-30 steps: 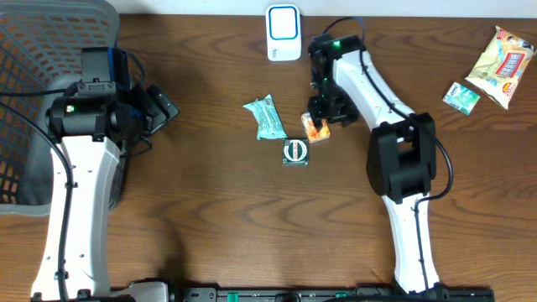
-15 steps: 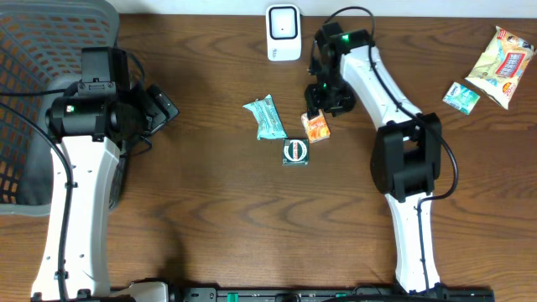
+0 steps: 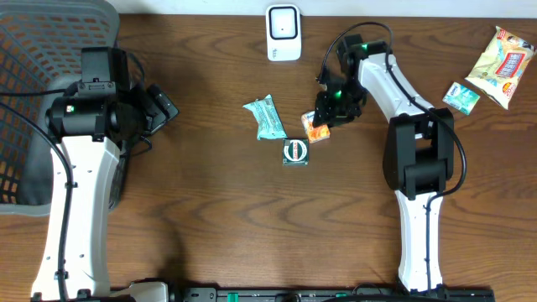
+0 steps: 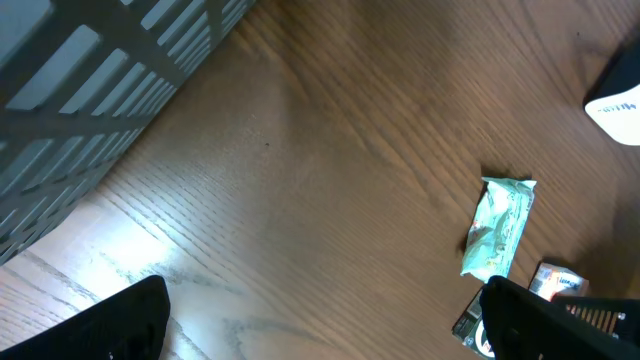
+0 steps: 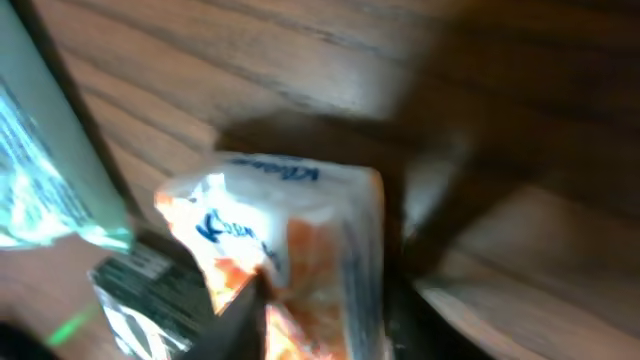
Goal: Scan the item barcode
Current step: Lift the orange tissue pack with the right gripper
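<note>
Though it blurs, blue lettering [image 5: 215, 228] marks the packet [image 5: 310, 235].

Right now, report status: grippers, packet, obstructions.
Left gripper open, by basket. Right gripper astride orange packet, grip unconfirmed. Packet on table, short of scanner. Green packet and tin alongside.

Looking straight down onto the brown wooden table [image 3: 210, 218]; slanting across it from the left wrist; hovering close from the right wrist, sharing the orange-and-white packet [image 5: 290, 240] with overhead.
</note>
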Action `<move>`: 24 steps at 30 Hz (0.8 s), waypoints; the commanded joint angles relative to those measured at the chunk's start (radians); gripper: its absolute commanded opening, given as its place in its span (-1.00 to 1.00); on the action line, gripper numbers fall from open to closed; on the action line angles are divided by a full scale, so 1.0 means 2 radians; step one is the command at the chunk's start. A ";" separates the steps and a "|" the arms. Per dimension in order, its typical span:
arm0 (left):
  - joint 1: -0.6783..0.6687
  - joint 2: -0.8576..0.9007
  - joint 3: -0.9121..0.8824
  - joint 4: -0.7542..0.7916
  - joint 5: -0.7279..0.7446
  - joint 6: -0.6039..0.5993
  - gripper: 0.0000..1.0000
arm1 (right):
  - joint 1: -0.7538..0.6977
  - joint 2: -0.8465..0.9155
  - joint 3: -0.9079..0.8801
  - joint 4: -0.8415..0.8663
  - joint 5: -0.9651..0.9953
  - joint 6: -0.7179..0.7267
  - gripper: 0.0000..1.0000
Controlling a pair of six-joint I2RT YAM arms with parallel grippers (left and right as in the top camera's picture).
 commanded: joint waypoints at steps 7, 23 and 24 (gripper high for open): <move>0.002 0.000 -0.001 0.000 -0.006 0.000 0.95 | -0.005 0.000 0.001 -0.024 -0.017 0.008 -0.98; 0.002 0.000 -0.001 0.000 -0.006 -0.001 0.95 | -0.010 -0.024 0.052 -0.103 -0.405 -0.239 -0.98; 0.002 0.000 -0.001 0.000 -0.006 -0.001 0.95 | -0.012 -0.024 0.052 -0.110 -0.436 -0.256 -0.98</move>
